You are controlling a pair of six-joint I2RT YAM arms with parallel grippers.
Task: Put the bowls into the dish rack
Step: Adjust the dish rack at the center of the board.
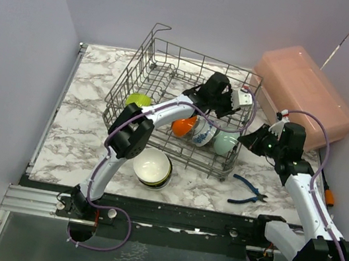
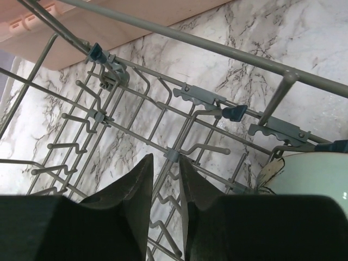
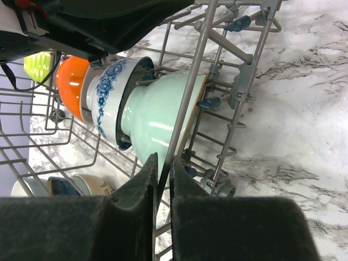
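Note:
The grey wire dish rack (image 1: 144,78) stands mid-table. In it lean a lime green bowl (image 1: 138,100), an orange bowl (image 1: 184,127), a blue-patterned bowl (image 1: 204,135) and a mint green bowl (image 1: 226,143), the last three side by side (image 3: 157,119). A stack of bowls (image 1: 153,167), white on top, sits on the table in front of the rack. My left gripper (image 2: 166,159) hangs inside the rack over bare tines, its jaws narrowly apart and empty. My right gripper (image 3: 163,157) is shut on a wire of the rack's right wall, next to the mint bowl.
A pink translucent box (image 1: 308,92) lies at the back right. Blue-handled pliers (image 1: 248,191) rest on the marble table (image 1: 82,122) near the rack's front right corner. An orange-handled tool (image 1: 330,195) lies by the right wall. Walls close in the table on three sides.

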